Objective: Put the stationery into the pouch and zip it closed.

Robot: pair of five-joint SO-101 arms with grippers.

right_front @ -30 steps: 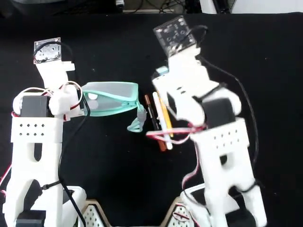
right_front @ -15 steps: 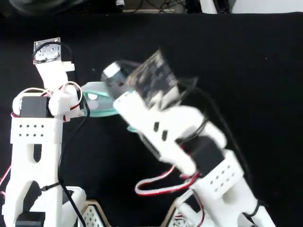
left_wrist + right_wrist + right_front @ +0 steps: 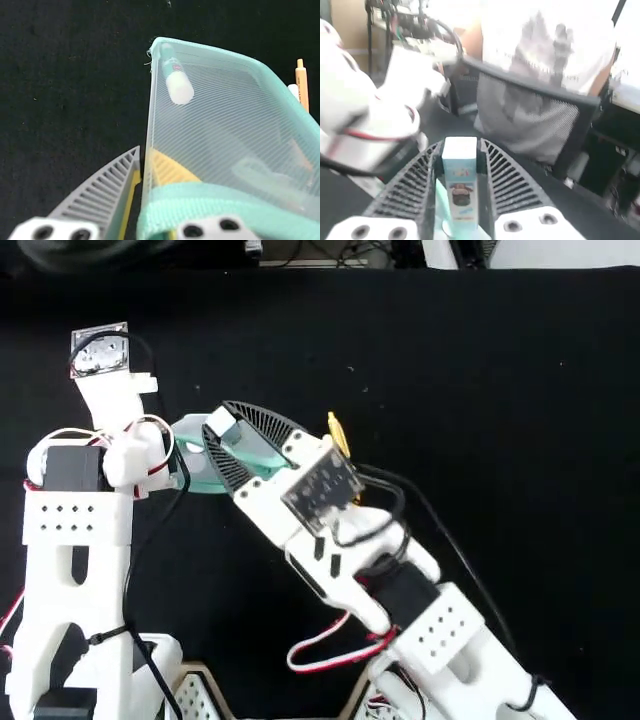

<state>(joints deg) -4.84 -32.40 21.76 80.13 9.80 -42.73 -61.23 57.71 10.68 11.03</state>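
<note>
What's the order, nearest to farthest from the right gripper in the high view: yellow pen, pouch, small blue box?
1. The small blue box, clamped in the right gripper.
2. The pouch, just under the gripper.
3. The yellow pen, poking out beyond the arm's wrist.

Black tabletop (image 3: 520, 390), mesh chair (image 3: 530, 117), cables (image 3: 330, 252) behind

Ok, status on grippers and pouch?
Left gripper shut on pouch. Right gripper shut on small blue box, over the pouch. Yellow pen lies outside, beside it.
</note>
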